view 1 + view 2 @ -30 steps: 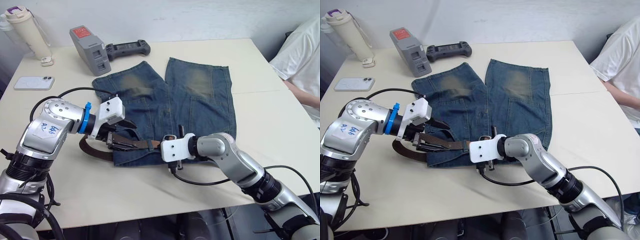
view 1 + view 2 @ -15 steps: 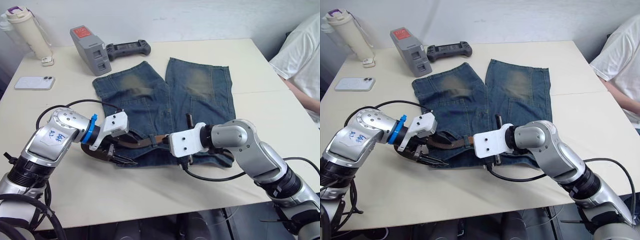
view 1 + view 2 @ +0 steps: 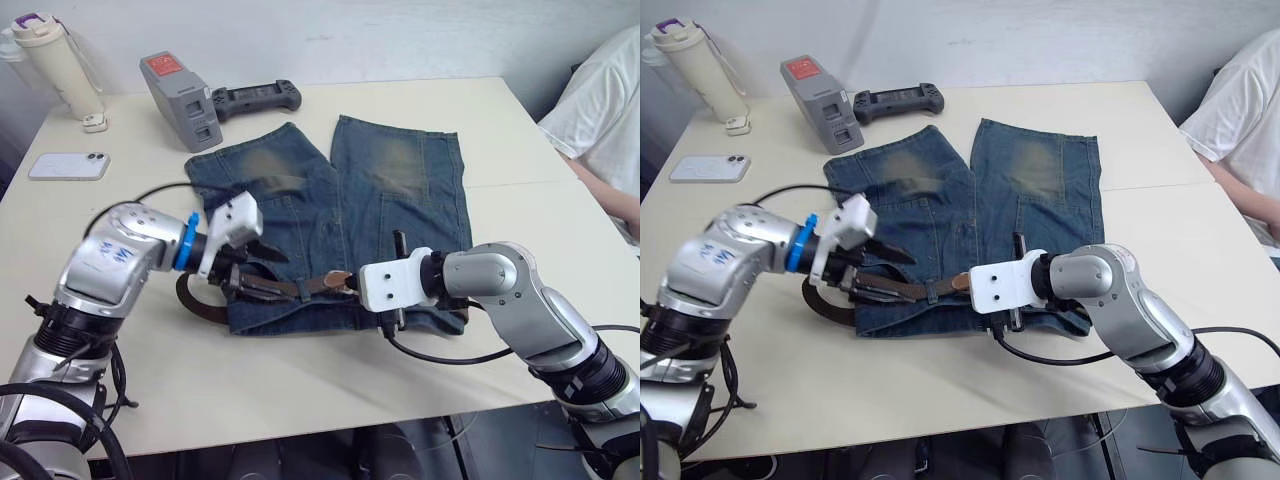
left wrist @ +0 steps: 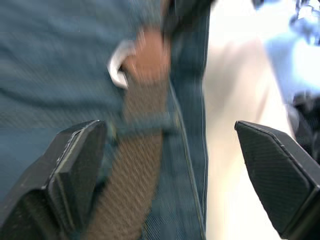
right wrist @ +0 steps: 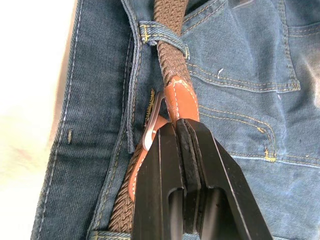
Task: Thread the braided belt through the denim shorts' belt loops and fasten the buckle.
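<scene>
Denim shorts lie flat at mid-frame on the table, waistband toward the lower edge. Belt runs along the waistband in the lower centre, dark braid passing under a loop seen in my right wrist view.

My right hand is clenched on the belt's tan leather end, fingers pressed together just behind the stitched tip. Silver buckle sits right beside that tip, against the denim.

My left hand is released, fingers spread wide either side of the braid, hovering over the waistband at lower left. A slack curl of belt hangs off the shorts' left edge onto the table.

Risks, as I judge them: the grip sits near the very tip, so a sideways pull could slip the leather out. With the left hand not pinning anything, tugging may drag the waistband and bunch the loops. Tip and buckle lie so close they could snag.
</scene>
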You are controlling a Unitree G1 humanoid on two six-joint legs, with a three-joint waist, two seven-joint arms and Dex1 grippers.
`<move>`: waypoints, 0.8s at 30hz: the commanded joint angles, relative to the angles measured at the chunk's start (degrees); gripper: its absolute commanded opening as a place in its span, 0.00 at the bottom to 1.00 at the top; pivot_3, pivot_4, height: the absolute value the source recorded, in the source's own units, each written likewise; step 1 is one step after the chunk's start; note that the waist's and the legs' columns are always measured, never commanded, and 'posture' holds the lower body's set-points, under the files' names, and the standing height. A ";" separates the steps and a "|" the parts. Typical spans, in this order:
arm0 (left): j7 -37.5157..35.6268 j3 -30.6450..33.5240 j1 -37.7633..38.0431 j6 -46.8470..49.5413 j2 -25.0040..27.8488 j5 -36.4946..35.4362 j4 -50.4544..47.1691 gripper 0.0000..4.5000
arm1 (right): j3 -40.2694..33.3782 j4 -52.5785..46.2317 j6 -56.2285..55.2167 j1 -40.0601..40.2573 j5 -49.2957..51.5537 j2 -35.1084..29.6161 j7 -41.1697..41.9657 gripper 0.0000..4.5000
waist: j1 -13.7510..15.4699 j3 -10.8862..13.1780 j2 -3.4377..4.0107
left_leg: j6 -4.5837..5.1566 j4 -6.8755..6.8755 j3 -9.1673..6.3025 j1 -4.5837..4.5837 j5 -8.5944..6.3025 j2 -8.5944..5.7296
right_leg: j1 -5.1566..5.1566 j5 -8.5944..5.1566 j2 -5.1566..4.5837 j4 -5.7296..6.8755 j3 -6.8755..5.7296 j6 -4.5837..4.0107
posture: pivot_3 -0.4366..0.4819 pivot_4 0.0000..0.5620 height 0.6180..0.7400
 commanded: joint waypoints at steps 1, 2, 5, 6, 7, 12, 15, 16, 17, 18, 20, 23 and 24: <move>0.74 0.19 -0.67 -2.23 1.39 1.58 2.11 1.00 | -2.39 -2.80 0.35 0.61 0.41 -1.29 0.10 0.01 | -0.02 0.00 0.00 | 0.00 0.00 0.00 0.01 0.00 0.00 | 0.00 0.00 0.00 0.00 0.00 0.00 | 0.48 0.27 1.00; 1.28 -1.04 -0.55 -3.98 1.83 3.61 3.33 1.00 | -2.55 -3.06 0.37 0.86 0.42 -1.58 0.11 0.01 | -0.03 0.00 0.00 | 0.00 0.00 0.00 0.00 0.00 0.00 | 0.00 0.00 0.00 0.00 0.00 0.00 | 0.48 0.27 1.00; 3.00 -4.10 -0.49 -8.15 2.17 8.51 7.15 1.00 | -2.86 -3.49 0.50 1.27 0.66 -2.07 0.03 0.01 | 0.00 0.00 0.00 | 0.00 0.00 0.01 0.01 0.00 0.00 | 0.00 0.00 0.00 0.00 0.00 0.00 | 0.48 0.27 1.00; 3.61 -4.57 -0.78 -8.84 1.84 9.50 8.42 1.00 | -2.88 -3.59 0.61 1.32 0.72 -2.12 0.01 0.01 | 0.04 0.00 0.00 | 0.00 0.01 0.01 0.01 0.00 0.00 | 0.00 0.00 0.00 0.00 0.00 0.00 | 0.48 0.27 1.00; 4.55 -4.74 -1.48 -9.66 1.04 10.38 10.19 1.00 | -2.98 -3.66 0.72 1.40 0.76 -2.13 -0.01 0.01 | 0.13 0.00 0.00 | 0.00 0.01 0.02 0.00 0.00 0.00 | 0.00 0.00 0.00 -0.01 0.00 0.00 | 0.48 0.27 1.00; 8.02 -2.83 -5.26 -9.32 -3.10 11.04 16.69 0.88 | -3.36 -4.25 1.52 1.97 0.92 -2.08 -0.04 0.00 | 0.73 0.00 0.00 | 0.00 0.05 0.02 -0.02 0.00 -0.01 | 0.00 0.00 0.00 0.00 0.00 0.00 | 0.48 0.27 1.00; 10.37 -0.84 -7.98 -7.86 -5.71 10.29 20.34 0.60 | -3.52 -4.77 2.22 2.37 1.09 -2.00 -0.13 0.00 | 1.15 0.00 0.00 | 0.00 0.08 0.02 -0.01 0.00 0.00 | 0.00 0.00 0.00 0.03 -0.01 0.00 | 0.48 0.27 1.00; 10.57 -0.49 -8.38 -7.47 -6.10 10.08 20.82 0.49 | -3.52 -4.85 2.35 2.38 1.12 -1.99 -0.14 0.00 | 1.15 0.00 -0.01 | 0.00 0.11 0.01 -0.02 0.00 0.00 | 0.00 0.00 0.00 0.05 -0.01 0.00 | 0.48 0.27 1.00; 10.07 -0.79 -9.08 -7.23 -6.36 10.11 21.52 0.38 | -3.51 -5.10 2.75 2.36 1.21 -1.83 -0.25 0.00 | 1.15 0.00 -0.01 | 0.00 0.10 0.01 -0.01 0.00 -0.01 | 0.00 0.00 0.00 0.05 -0.01 0.00 | 0.48 0.27 1.00; 9.59 -1.12 -9.52 -7.19 -6.46 10.29 21.97 0.27 | -3.49 -5.28 3.04 2.33 1.28 -1.73 -0.34 0.00 | 1.14 0.00 -0.01 | 0.00 0.09 0.01 -0.01 0.00 0.00 | 0.00 0.00 0.00 0.06 -0.01 0.00 | 0.48 0.27 1.00; 7.77 -4.54 -8.83 -11.59 -5.08 13.65 21.87 0.07 | -3.51 -5.60 3.48 2.38 1.37 -1.75 -0.47 0.00 | 1.12 0.00 -0.01 | 0.00 0.08 0.01 -0.01 0.00 0.00 | 0.00 0.00 0.00 0.05 -0.01 0.00 | 0.48 0.27 1.00; 4.48 -9.20 -7.30 -19.15 -3.02 18.32 22.77 0.02 | -3.58 -6.01 4.10 2.42 1.41 -1.78 -0.66 0.00 | 0.96 0.00 0.00 | 0.00 0.03 0.05 0.02 0.00 0.00 | -0.01 0.00 0.01 0.04 -0.01 0.00 | 0.48 0.27 1.00; 3.56 -9.29 -7.49 -19.69 -3.11 18.26 23.44 0.02 | -3.59 -6.13 4.27 2.42 1.40 -1.77 -0.73 0.00 | 1.01 0.00 0.00 | -0.01 0.03 0.06 0.03 0.00 0.00 | -0.01 0.00 0.01 0.03 -0.01 0.00 | 0.48 0.27 1.00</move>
